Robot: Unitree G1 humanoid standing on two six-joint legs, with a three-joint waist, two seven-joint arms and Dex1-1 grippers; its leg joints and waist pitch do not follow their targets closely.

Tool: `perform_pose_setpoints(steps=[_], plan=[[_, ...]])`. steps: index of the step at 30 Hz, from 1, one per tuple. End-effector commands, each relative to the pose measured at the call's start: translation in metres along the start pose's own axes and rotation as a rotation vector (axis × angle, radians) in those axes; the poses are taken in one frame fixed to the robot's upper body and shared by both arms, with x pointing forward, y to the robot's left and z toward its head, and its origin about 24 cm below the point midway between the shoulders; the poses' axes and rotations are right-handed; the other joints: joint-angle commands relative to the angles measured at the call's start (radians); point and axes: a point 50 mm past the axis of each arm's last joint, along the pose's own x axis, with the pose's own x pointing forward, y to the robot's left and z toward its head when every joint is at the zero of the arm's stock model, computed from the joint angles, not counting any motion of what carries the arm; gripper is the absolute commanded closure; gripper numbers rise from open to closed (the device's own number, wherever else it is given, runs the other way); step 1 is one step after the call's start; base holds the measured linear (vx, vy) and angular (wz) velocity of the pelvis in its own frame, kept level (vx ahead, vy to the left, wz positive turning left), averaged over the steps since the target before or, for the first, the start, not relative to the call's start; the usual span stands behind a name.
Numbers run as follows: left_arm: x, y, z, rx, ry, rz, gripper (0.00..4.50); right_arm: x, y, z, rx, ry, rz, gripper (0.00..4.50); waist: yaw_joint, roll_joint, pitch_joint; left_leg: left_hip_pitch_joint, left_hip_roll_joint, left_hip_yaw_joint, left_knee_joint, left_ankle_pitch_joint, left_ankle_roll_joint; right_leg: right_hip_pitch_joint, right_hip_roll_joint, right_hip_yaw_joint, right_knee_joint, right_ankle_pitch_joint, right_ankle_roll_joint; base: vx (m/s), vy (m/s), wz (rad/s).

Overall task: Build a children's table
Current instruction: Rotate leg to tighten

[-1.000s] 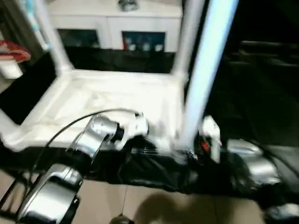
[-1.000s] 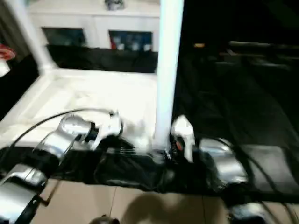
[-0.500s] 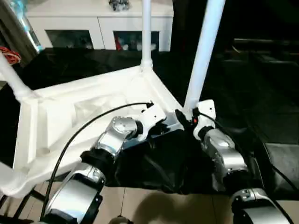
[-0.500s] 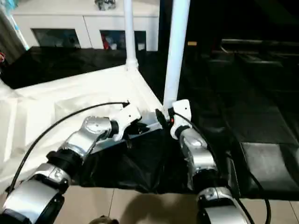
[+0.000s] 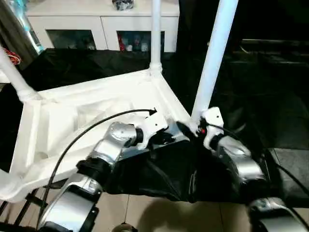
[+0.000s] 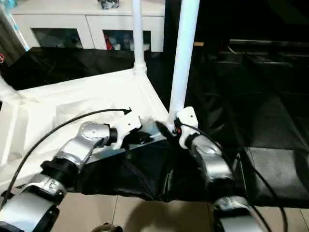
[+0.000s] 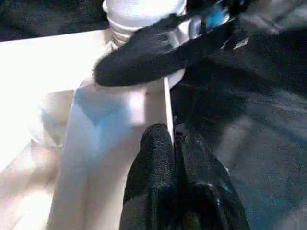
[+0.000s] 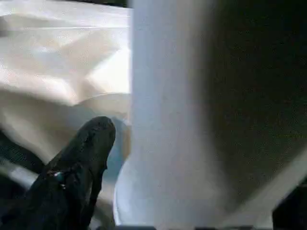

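Note:
The white tabletop (image 5: 87, 121) lies underside up on black cloth. Four white legs stand in its corner sockets: the near right leg (image 5: 212, 63), the far leg (image 5: 155, 34), the left leg (image 5: 12, 75) and the near left leg. My left gripper (image 5: 166, 138) is at the near rim beside the right corner; in the left wrist view its fingers (image 7: 156, 163) are pressed together across the rim's thin wall. My right gripper (image 5: 194, 128) sits at the flared foot of the near right leg. One black finger (image 8: 88, 148) lies against that foot, with the leg between the jaws.
A white glass-door cabinet (image 5: 101, 24) stands behind the table. Black cloth (image 5: 159, 174) hangs over the support's front edge above beige floor tiles (image 5: 159, 212). A dark pad (image 5: 289, 162) lies at the right. A black cable (image 5: 87, 133) arcs over my left forearm.
The tabletop has turned on the cloth, and its legs with it. Both grippers stay at the tabletop's near right corner; my right forearm has slid slightly rightward.

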Motion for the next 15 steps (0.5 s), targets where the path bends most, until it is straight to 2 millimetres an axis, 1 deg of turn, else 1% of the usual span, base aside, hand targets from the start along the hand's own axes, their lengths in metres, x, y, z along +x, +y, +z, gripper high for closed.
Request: perform_pose_setpoints(steps=[1, 2, 3, 4, 5, 6, 7, 8, 10, 11, 13, 14, 15], plan=[[0.004, -0.007, 0.015, 0.099, -0.039, -0.116, 4.50, -0.001, 0.019, -0.006, 0.001, 0.044, 0.225, 0.68, 0.005, -0.015, -0.064, 0.006, 0.043, -0.012, -0.058, -0.268, 0.088, 0.053, -0.061, 0.040, -0.074, -0.271, -0.193, 0.000, 0.000, 0.00], [0.004, -0.007, 0.015, 0.099, -0.039, -0.116, 4.50, -0.001, 0.019, -0.006, 0.001, 0.044, 0.225, 0.68, 0.008, -0.014, -0.065, 0.007, 0.044, -0.012, -0.058, -0.270, 0.085, 0.052, -0.063, 0.041, -0.073, -0.276, -0.195, 0.000, 0.000, 0.00], [0.002, -0.006, 0.014, 0.103, -0.035, -0.125, 4.50, -0.003, 0.019, -0.005, 0.002, 0.044, 0.257, 0.68, 0.007, -0.014, -0.064, 0.006, 0.045, -0.013, -0.060, -0.274, 0.078, 0.051, -0.063, 0.041, -0.073, -0.286, -0.199, 0.000, 0.000, 0.00], [-0.005, -0.004, 0.012, 0.105, -0.027, -0.157, 4.50, -0.013, 0.023, -0.002, 0.000, 0.053, 0.393, 0.68, 0.008, -0.016, -0.064, 0.007, 0.046, -0.014, -0.061, -0.279, 0.074, 0.050, -0.064, 0.041, -0.074, -0.296, -0.198, 0.000, 0.000, 0.00], [-0.005, -0.004, 0.012, 0.105, -0.027, -0.157, 4.50, -0.013, 0.023, -0.002, 0.000, 0.053, 0.393, 0.68, 0.012, -0.017, -0.063, 0.009, 0.045, -0.014, -0.060, -0.287, 0.079, 0.053, -0.062, 0.040, -0.075, -0.312, -0.191, 0.000, 0.000, 0.00], [-0.008, -0.003, 0.011, 0.106, -0.022, -0.171, 4.50, -0.018, 0.025, -0.001, 0.001, 0.061, 0.461, 0.68, 0.013, -0.017, -0.063, 0.009, 0.047, -0.014, -0.061, -0.289, 0.080, 0.050, -0.062, 0.042, -0.075, -0.314, -0.191, 0.000, 0.000, 0.00], [-0.010, -0.003, 0.011, 0.108, -0.020, -0.178, 4.50, -0.021, 0.026, -0.001, 0.001, 0.066, 0.493, 0.68, 0.017, -0.016, -0.064, 0.009, 0.047, -0.015, -0.061, -0.287, 0.082, 0.051, -0.063, 0.042, -0.075, -0.316, -0.191, 0.000, 0.000, 0.00], [-0.013, -0.002, 0.010, 0.114, -0.007, -0.201, 4.50, -0.026, 0.029, -0.001, -0.015, 0.091, 0.556, 0.84, 0.021, -0.014, -0.064, 0.009, 0.048, -0.015, -0.060, -0.282, 0.080, 0.049, -0.064, 0.043, -0.074, -0.309, -0.195, 0.000, 0.000, 0.00], [-0.015, -0.001, 0.009, 0.116, 0.000, -0.214, 4.50, -0.028, 0.030, -0.002, -0.025, 0.105, 0.579, 1.02, 0.024, -0.017, -0.065, 0.009, 0.048, -0.015, -0.060, -0.276, 0.077, 0.049, -0.065, 0.043, -0.073, -0.308, -0.195, 0.000, 0.000, 0.00], [-0.018, 0.000, 0.008, 0.125, 0.014, -0.231, 4.50, -0.032, 0.031, -0.003, -0.049, 0.133, 0.630, 1.05, 0.026, -0.014, -0.065, 0.009, 0.048, -0.016, -0.060, -0.273, 0.071, 0.049, -0.065, 0.043, -0.073, -0.307, -0.196, 0.000, 0.000, 0.00], [-0.020, 0.002, 0.007, 0.132, 0.022, -0.241, 4.50, -0.034, 0.032, -0.002, -0.049, 0.138, 0.652, 1.26, 0.028, -0.015, -0.066, 0.009, 0.048, -0.015, -0.059, -0.272, 0.070, 0.049, -0.066, 0.043, -0.072, -0.299, -0.200, 0.000, 0.000, 0.00], [-0.020, 0.002, 0.007, 0.132, 0.022, -0.241, 4.50, -0.034, 0.032, -0.002, -0.049, 0.138, 0.652, 1.37, 0.029, -0.013, -0.067, 0.009, 0.047, -0.015, -0.058, -0.270, 0.070, 0.049, -0.065, 0.043, -0.071, -0.293, -0.202, 0.000, 0.000, 0.00], [-0.021, 0.002, 0.007, 0.135, 0.025, -0.249, 4.50, -0.034, 0.032, 0.000, -0.044, 0.135, 0.662, 1.43, 0.029, -0.014, -0.066, 0.009, 0.047, -0.015, -0.058, -0.268, 0.068, 0.050, -0.065, 0.042, -0.071, -0.288, -0.206, 0.000, 0.000, 0.00]])
